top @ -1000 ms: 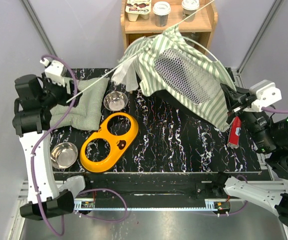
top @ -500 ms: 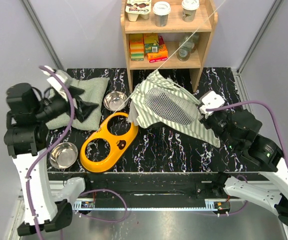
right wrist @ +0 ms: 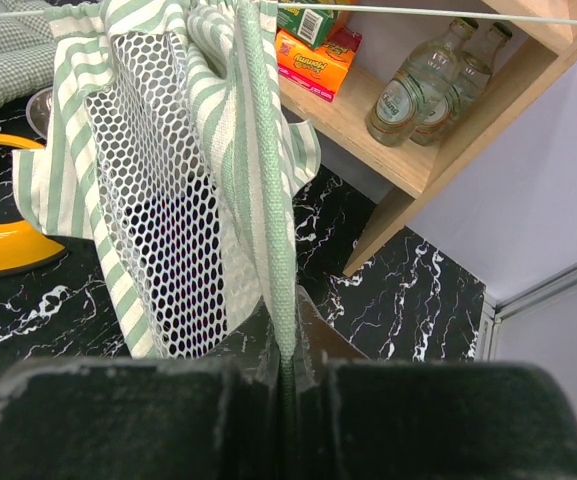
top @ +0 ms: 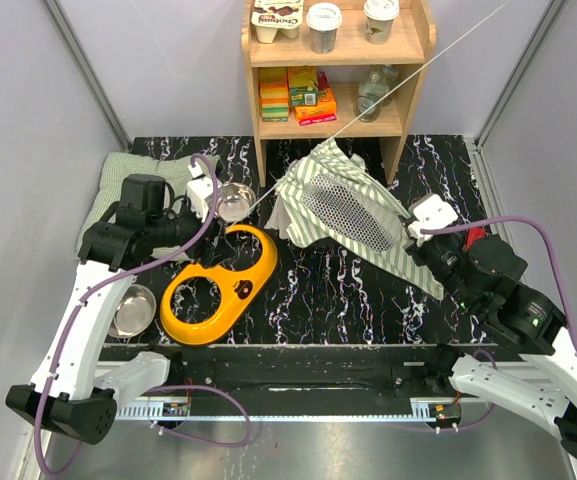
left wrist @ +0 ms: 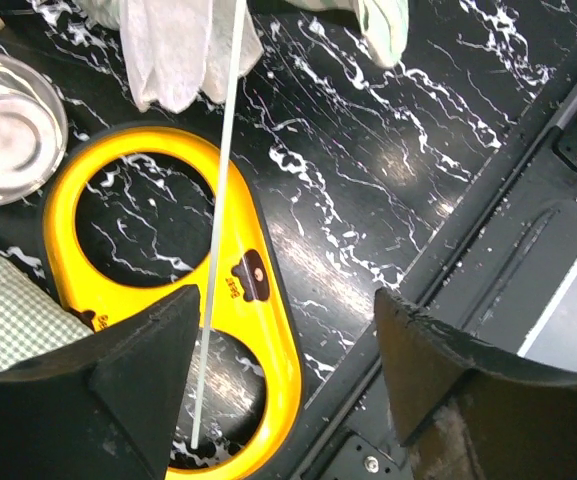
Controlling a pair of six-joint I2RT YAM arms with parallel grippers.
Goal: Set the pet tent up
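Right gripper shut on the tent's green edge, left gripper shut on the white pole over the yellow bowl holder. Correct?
No: the left gripper is open. The left wrist view shows its fingers wide apart, the white pole running ungripped between them over the yellow bowl holder. The right gripper is shut on the green edge of the pet tent.

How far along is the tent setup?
Done: one pole appears threaded through the top of the tent. In hand: the right gripper pinches the tent's edge, and the open left gripper straddles the pole's near end without gripping it. Left: the tent hangs limp and collapsed, not standing.
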